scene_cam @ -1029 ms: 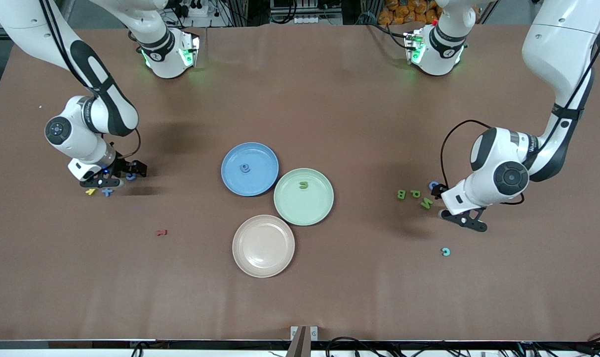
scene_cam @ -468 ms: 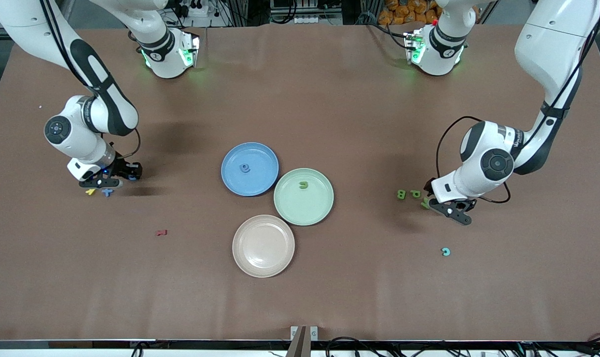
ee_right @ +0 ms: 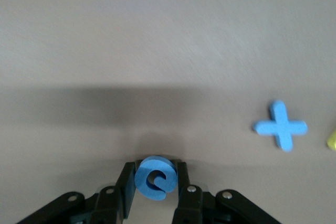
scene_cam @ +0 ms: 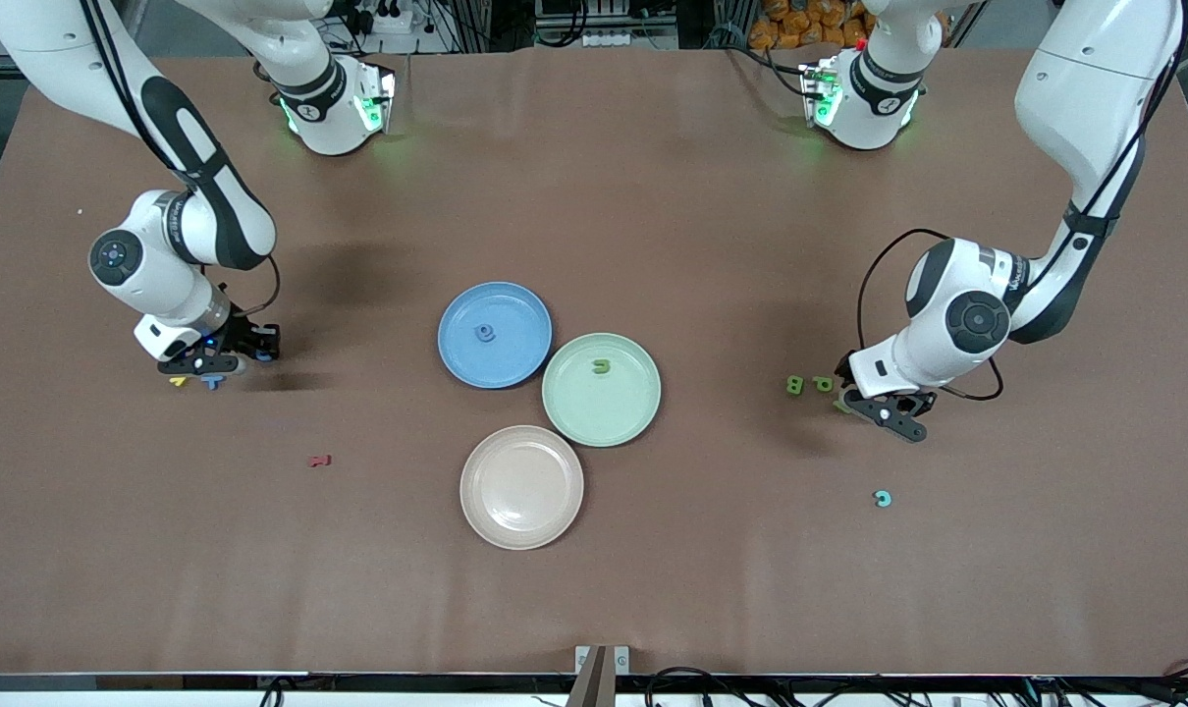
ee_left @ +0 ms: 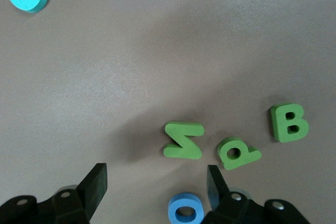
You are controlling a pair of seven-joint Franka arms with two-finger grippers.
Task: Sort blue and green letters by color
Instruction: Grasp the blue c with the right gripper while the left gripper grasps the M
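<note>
The right pincer [ee_right: 156, 192], low at the right arm's end of the brown tabletop [scene_cam: 594, 589], is clamped on a curled blue foam letter [ee_right: 156, 178]. The left pincer [ee_left: 157, 187] hangs spread above green foam letters [ee_left: 184, 140] at the left arm's end.

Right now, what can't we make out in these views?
- Front view: the blue piece that the right gripper is shut on is hidden under that gripper.
- Front view: the blue O and most of the green zigzag piece are covered by the left gripper; its fingers are open in the left wrist view.
- Right wrist view: the yellow letter is cut off by the edge.
</note>
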